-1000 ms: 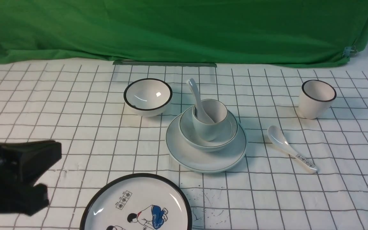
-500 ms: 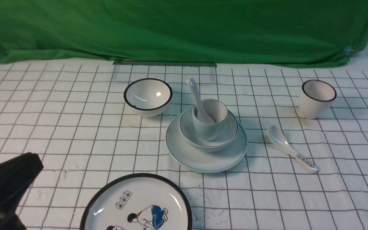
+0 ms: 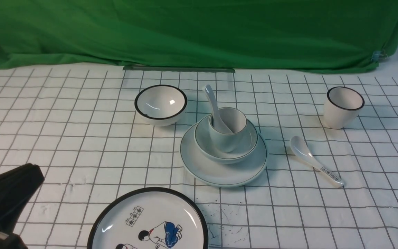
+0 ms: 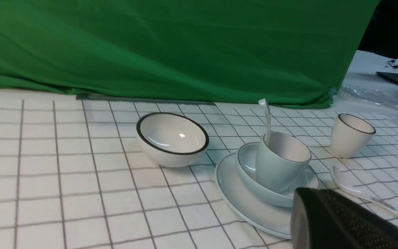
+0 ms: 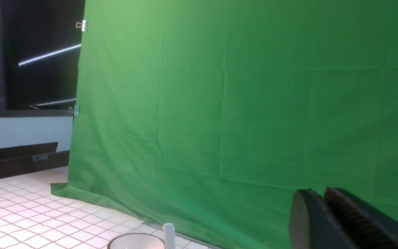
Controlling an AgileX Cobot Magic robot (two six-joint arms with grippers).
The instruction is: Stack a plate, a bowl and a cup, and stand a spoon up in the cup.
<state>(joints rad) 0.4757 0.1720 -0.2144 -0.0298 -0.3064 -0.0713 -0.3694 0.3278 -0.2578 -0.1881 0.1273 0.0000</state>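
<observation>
Front view: here's the left hand (image 3: 26, 180), closed, holding nothing, and the stack sits at its two o'clock, well apart. Spoon (image 3: 213, 103) up in the cup (image 3: 225, 140), handle tilted to eleven o'clock; cup in the bowl (image 3: 216, 155), bowl on the plate (image 3: 219, 176). Looks finished; any next move should be just backing clear.

Left wrist view: fingertips together, partly covering the plate, handle rising free.

Right wrist view: spoon and cup rim peek in, apart from the right hand (image 5: 323, 193); open or closed, can't tell, nor which hand's nearer.
</observation>
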